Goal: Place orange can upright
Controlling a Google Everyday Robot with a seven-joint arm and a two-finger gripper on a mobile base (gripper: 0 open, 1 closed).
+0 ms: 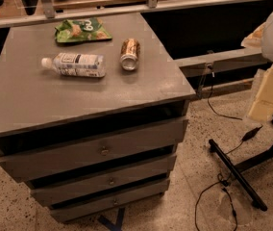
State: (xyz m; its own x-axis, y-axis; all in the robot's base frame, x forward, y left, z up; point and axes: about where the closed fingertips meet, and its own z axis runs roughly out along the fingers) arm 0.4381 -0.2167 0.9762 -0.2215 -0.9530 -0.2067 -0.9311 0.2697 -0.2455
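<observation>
The orange can (130,54) lies on its side on the grey cabinet top (79,100), toward the back right, with its silver top facing the front. My gripper (269,94) hangs at the far right edge of the view, beyond the cabinet and over the floor, well clear of the can. It holds nothing that I can see.
A clear plastic bottle (74,64) with a white label lies on its side left of the can. A green snack bag (82,30) lies at the back. The cabinet has three drawers (103,150). A black stand (242,170) and cables lie on the floor to the right.
</observation>
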